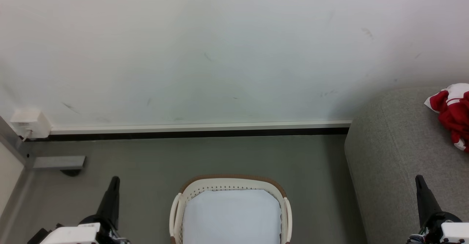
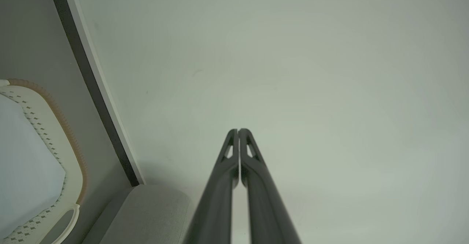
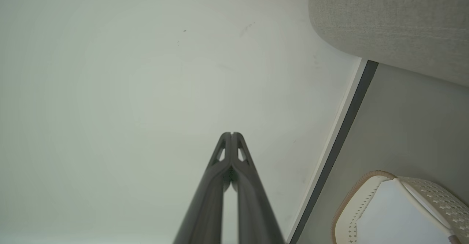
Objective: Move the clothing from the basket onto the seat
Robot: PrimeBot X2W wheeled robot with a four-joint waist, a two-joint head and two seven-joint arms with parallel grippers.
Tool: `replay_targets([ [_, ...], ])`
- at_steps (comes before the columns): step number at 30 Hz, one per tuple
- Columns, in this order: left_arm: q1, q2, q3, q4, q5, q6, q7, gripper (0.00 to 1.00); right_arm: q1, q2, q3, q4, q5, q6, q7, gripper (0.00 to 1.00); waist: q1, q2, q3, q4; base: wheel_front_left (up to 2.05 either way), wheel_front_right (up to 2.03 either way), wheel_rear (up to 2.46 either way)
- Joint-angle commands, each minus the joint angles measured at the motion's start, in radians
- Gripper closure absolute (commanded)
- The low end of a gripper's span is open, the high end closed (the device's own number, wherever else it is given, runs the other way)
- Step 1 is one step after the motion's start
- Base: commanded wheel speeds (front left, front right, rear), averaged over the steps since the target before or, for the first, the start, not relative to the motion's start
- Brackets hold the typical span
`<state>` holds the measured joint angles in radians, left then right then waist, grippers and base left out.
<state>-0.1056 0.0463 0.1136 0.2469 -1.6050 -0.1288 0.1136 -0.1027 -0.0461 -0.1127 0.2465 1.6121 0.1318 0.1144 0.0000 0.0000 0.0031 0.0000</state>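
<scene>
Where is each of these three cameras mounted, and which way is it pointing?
Head view: on the head, facing forward-down at basket, seat, clothing; left gripper and right gripper show below.
Left wrist view: on the left wrist, facing the wall along its shut fingers.
Right wrist view: same on the right; shut fingers.
Both wrist views share basket, seat, wall.

The head camera looks forward and down, basket (image 1: 231, 181) at six o'clock; both wrist cameras face the wall (image 2: 293, 71), sharing basket and seat (image 3: 395, 17).
</scene>
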Motion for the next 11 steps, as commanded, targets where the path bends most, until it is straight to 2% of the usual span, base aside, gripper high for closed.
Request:
replay_targets([
  [1, -0.008, 0.007, 0.002, -0.003, -0.015, -0.004, 0.004, 1.0, -0.012, -0.008, -0.004, -0.004, 0.002, -0.002, 0.003, 1.0, 0.0, 0.0, 0.0, 0.0, 0.0, 0.0, 0.0],
  [11, -0.008, 0.007, 0.002, -0.003, -0.015, -0.004, 0.004, 1.0, -0.012, -0.008, -0.004, -0.004, 0.002, -0.002, 0.003, 1.0, 0.0, 0.0, 0.0, 0.0, 0.0, 0.0, 0.0],
])
